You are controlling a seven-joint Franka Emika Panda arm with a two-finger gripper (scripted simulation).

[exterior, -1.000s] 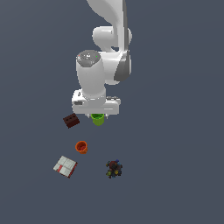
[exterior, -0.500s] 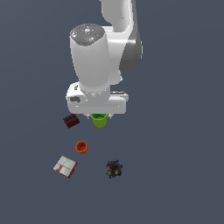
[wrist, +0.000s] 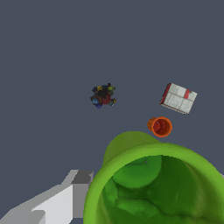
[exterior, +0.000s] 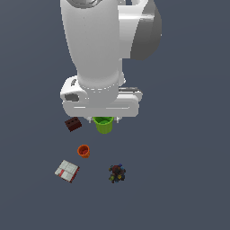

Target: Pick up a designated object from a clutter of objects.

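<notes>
Fingers of the gripper (exterior: 104, 120) sit closed on the rim of the green cup (exterior: 103, 125), which hangs upright beneath the hand; the wrist view shows it raised above the floor (exterior: 179, 179). A dark red brick (exterior: 73, 124) lies just beside it toward the exterior view's left. Lower down are an orange cup (exterior: 83, 151), a white-and-red box (exterior: 67, 171) and a dark multicoloured toy (exterior: 117, 173), all apart.

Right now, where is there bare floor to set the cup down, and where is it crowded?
Bare: the exterior view's right of the lumpy toy and green cup. Crowded: the exterior view's left, with red brick, orange cup and white-and-red box.
</notes>
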